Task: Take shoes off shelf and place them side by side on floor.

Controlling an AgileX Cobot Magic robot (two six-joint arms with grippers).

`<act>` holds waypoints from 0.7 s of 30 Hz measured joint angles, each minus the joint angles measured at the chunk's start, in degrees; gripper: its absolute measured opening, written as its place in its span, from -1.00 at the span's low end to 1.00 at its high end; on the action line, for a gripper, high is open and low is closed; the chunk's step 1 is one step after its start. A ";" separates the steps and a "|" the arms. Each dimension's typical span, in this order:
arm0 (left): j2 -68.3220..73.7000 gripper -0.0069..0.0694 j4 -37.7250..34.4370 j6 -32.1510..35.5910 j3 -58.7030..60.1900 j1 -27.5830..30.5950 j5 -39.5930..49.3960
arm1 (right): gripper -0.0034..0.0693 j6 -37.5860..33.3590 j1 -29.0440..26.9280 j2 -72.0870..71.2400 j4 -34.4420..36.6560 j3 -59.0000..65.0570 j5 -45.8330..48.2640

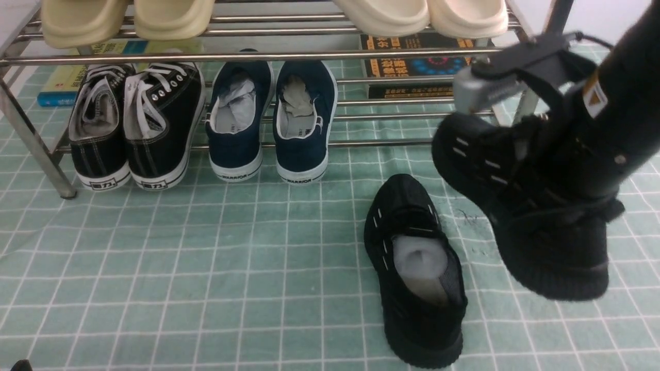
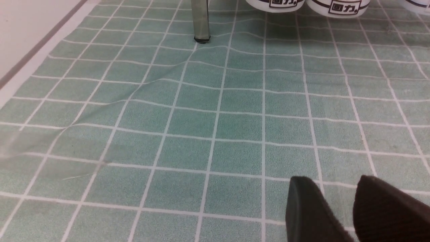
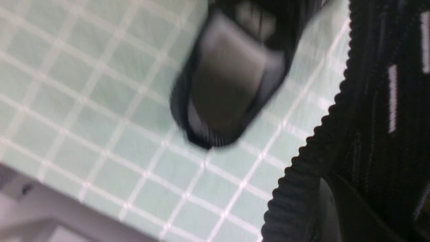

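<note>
Gripping one black sneaker [image 1: 521,216] aloft beside the shelf [image 1: 258,55], my right gripper [image 1: 546,170] is clamped shut; its mate [image 1: 412,273] lies on the floor [image 1: 206,257]. Only the left wrist view shows my left gripper [image 2: 336,211], slightly parted, empty.

The right gripper [image 1: 533,149] grips the lifted shoe [image 1: 521,216], but its fingertips are buried in the black knit and I cannot see where they press. In the right wrist view everything but the lifted shoe is smeared. The other shoe [image 3: 231,77] is only a dark shape with a grey patch there, and the lifted one is cut off by the picture's edge. Of the left gripper [image 2: 349,211] only two dark tips show, a little apart, cut off by the edge. The beige slippers [image 1: 170,18] on the shelf [image 1: 289,55] are cut off at the top edge. The books [image 1: 417,67] behind its tubes have titles too small to read.
</note>
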 joint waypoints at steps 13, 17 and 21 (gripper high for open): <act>0.00 -0.19 0.39 0.00 0.00 0.00 0.00 | -0.88 0.17 0.00 -0.31 -5.39 8.46 -4.07; 0.00 -0.19 0.58 0.00 0.00 0.00 0.00 | -0.87 1.12 0.00 -0.11 -6.19 8.46 -7.20; 0.00 -0.19 1.59 0.00 0.00 0.00 0.04 | -0.86 1.56 0.00 1.35 -6.45 8.46 -9.38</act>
